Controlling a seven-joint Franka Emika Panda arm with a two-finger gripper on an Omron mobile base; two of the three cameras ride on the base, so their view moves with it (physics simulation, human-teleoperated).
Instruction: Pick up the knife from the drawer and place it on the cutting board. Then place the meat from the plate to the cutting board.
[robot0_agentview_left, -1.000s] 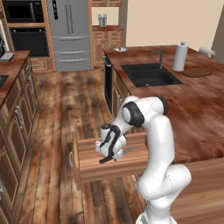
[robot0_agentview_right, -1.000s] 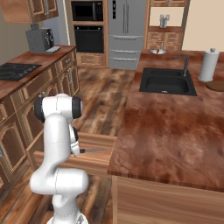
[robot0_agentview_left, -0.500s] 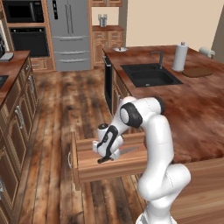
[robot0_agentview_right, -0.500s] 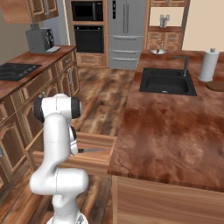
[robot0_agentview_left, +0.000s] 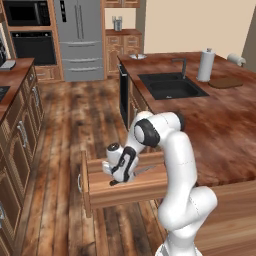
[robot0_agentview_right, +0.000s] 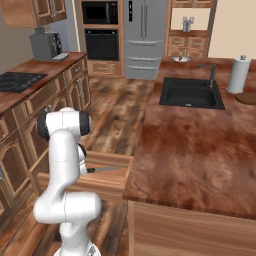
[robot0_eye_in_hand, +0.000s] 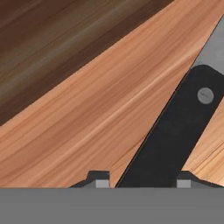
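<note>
Gripper (robot0_agentview_left: 120, 177) reaching down into the open drawer (robot0_agentview_left: 125, 187), fingers (robot0_eye_in_hand: 99, 179) sitting either side of the knife (robot0_eye_in_hand: 175, 135) handle, narrowing gap, can't tell if they're clamping it; knife lying flat on the drawer floor, blade (robot0_agentview_right: 105, 169) pointing toward the worktop (robot0_agentview_right: 195, 160)

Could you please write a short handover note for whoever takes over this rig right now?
Claw: down inside the open drawer, fingertips either side of the knife's dark handle; whether it is gripping yet cannot be told.
Knife: lying flat on the drawer floor, blade pointing toward the island counter.
Cutting board: far end of the island counter, beside the paper towel roll.
Done: drawer open, claw set over the handle.
Left: grip and lift the knife, carry it to the cutting board, then move the meat from the plate to the board.
</note>
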